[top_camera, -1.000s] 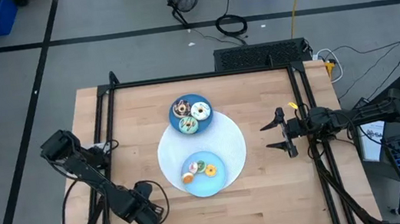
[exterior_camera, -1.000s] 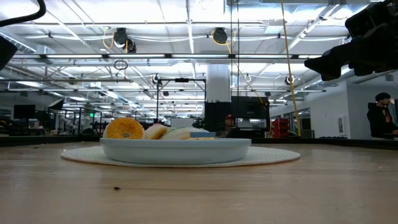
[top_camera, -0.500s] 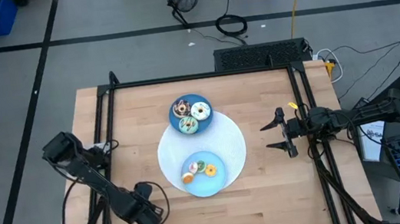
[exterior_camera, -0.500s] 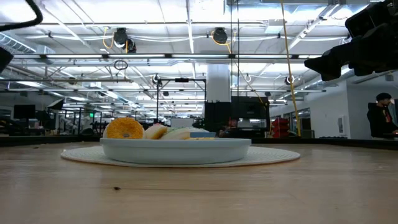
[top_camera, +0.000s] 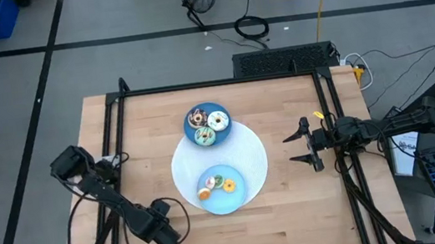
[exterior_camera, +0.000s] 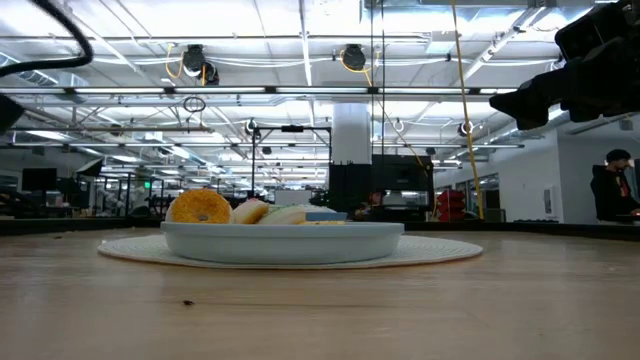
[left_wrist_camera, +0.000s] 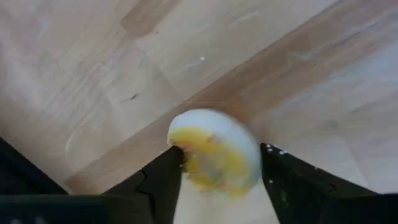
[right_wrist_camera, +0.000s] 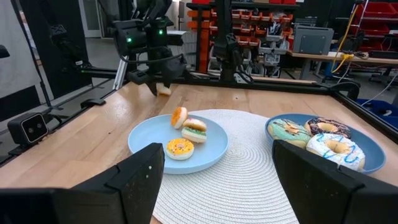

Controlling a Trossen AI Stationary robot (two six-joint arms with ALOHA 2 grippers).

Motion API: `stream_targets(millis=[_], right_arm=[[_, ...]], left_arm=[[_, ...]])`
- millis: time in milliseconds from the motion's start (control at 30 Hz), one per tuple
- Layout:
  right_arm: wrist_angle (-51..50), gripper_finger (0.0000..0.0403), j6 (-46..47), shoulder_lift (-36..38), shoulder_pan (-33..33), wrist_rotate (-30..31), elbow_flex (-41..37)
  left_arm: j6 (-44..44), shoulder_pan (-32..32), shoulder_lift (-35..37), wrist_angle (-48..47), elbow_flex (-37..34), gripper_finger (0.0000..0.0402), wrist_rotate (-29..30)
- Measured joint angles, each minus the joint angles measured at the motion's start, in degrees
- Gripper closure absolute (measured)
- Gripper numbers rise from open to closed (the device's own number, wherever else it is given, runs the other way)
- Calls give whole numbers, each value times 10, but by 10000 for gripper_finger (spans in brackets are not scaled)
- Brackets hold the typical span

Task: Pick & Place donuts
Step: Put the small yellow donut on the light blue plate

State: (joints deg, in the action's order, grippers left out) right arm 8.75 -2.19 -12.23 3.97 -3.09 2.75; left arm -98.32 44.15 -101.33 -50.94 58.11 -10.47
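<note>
My left gripper is over the table's near left part, shut on a tiny yellow-and-white donut; the right wrist view shows that gripper and donut from afar. The near blue plate holds four tiny donuts: orange, pink-and-white, green, yellow. On the far blue plate lie the teal, chocolate-sprinkled and white-frosted donuts. My right gripper waits open at the table's right side, pointing at the plates. My left gripper pinches the tiny yellow-and-white donut by its rim between the two fingers, one on each side. The fingers come from above, pointing down. The donut sits low over the wood; whether it touches the table I cannot tell.
Both plates stand on a round white woven mat in the table's middle. A black frame runs along the left, far and right edges. Bare wood lies near and to the right of the mat.
My left gripper, still shut on the tiny donut, has shifted a little toward the table's right and near edge, and its arm has swung with it. The right arm and the plates have kept still.
</note>
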Motion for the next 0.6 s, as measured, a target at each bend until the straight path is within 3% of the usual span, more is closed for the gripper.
stream_targets(millis=[100, 300, 600], right_arm=[[0, 119, 0, 0, 0, 0, 0], [0, 119, 0, 0, 0, 0, 0], [0, 119, 0, 0, 0, 0, 0]], left_arm=[[26, -12, 14, 5, 0, 239, 4], [112, -49, 38, 41, 1, 380, 39], [347, -156, 49, 148, 36, 393, 73]])
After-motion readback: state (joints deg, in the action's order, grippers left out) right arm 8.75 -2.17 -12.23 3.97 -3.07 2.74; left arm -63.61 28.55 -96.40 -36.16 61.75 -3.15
